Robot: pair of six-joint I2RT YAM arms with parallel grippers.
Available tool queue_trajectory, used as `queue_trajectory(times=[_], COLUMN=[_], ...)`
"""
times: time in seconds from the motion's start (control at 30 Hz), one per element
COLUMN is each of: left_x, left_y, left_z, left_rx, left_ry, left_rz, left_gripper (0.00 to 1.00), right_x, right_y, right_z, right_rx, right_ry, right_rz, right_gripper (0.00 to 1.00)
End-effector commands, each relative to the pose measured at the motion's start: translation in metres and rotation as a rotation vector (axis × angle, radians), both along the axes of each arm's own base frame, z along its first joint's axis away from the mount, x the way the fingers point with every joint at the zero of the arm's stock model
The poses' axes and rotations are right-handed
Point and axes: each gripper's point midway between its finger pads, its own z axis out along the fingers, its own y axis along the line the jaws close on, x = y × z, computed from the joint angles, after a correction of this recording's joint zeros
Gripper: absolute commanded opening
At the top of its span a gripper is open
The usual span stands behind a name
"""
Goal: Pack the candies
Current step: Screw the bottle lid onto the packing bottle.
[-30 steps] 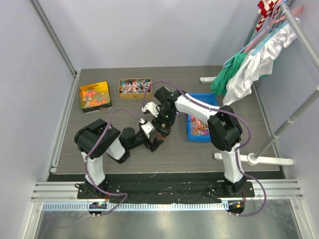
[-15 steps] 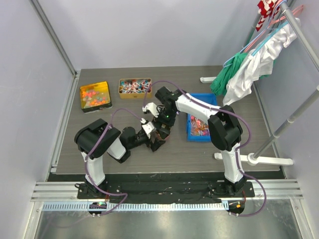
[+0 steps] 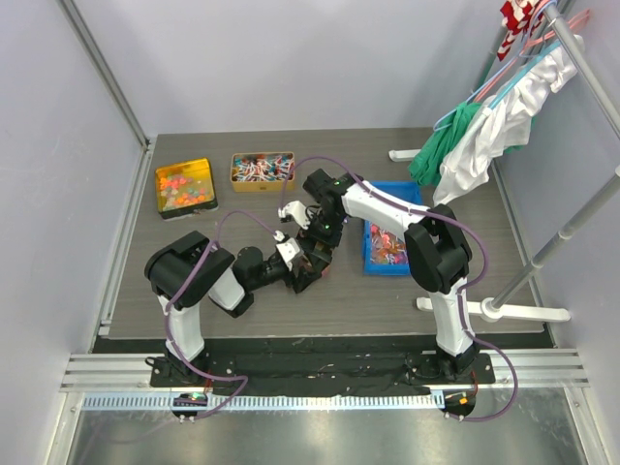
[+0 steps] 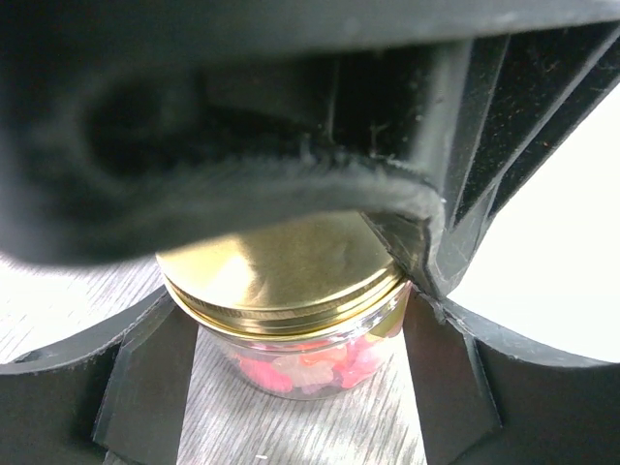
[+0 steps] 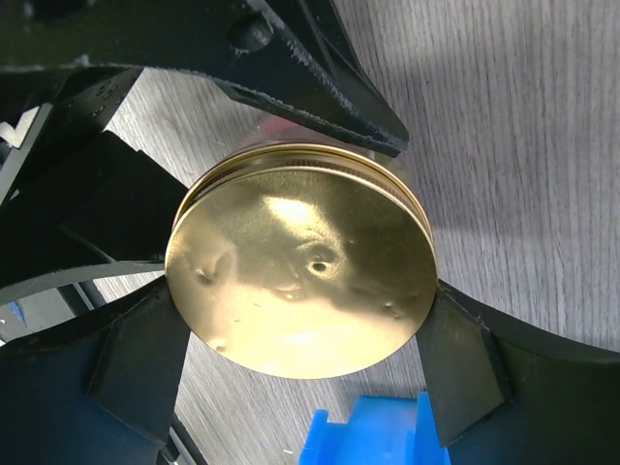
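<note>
A clear jar (image 4: 320, 354) with a gold lid (image 5: 300, 262) stands on the grey table, pink and orange candies (image 4: 310, 368) showing through its wall. My left gripper (image 4: 295, 320) reaches in from the side, one finger against each side of the jar. From above, my right gripper (image 5: 300, 325) is shut on the lid's rim, its fingers (image 5: 145, 349) touching opposite edges. In the top view both grippers meet mid-table, left gripper (image 3: 305, 273) and right gripper (image 3: 321, 248), and they hide the jar.
A yellow tray (image 3: 185, 186) of orange candies and a small box (image 3: 262, 170) of wrapped ones sit at the back left. A blue bin (image 3: 387, 242) lies right of the grippers. Clothes (image 3: 475, 136) hang on a rack at the right.
My left gripper's jaws have narrowed onto the jar, and that gripper has edged slightly right. The right gripper stays on the lid, barely shifted.
</note>
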Motion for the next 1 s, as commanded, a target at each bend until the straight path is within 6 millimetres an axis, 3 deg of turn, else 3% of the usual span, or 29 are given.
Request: queue_trajectory(times=[0.0, 0.13, 0.43, 0.5, 0.97], left_x=[0.003, 0.003, 0.003, 0.003, 0.004], left_y=[-0.015, -0.017, -0.016, -0.017, -0.016], left_z=[0.045, 0.046, 0.046, 0.045, 0.045], left_rx=[-0.103, -0.107, -0.106, -0.106, -0.106], left_ry=[-0.182, -0.184, -0.184, -0.180, -0.180], left_rz=[-0.056, -0.067, -0.065, -0.063, -0.060], left_gripper=[0.66, 0.55, 0.55, 0.55, 0.55], right_x=[-0.013, -0.014, -0.006, -0.007, -0.003], right_y=[0.027, 0.023, 0.007, 0.005, 0.000], right_z=[0.024, 0.020, 0.026, 0.027, 0.053], right_rx=[0.142, 0.136, 0.093, 0.093, 0.109], right_ry=[0.065, 0.078, 0.006, -0.005, -0.089], right_rz=[0.025, 0.022, 0.028, 0.030, 0.026], right_gripper=[0.79, 0.79, 0.92, 1.00, 1.00])
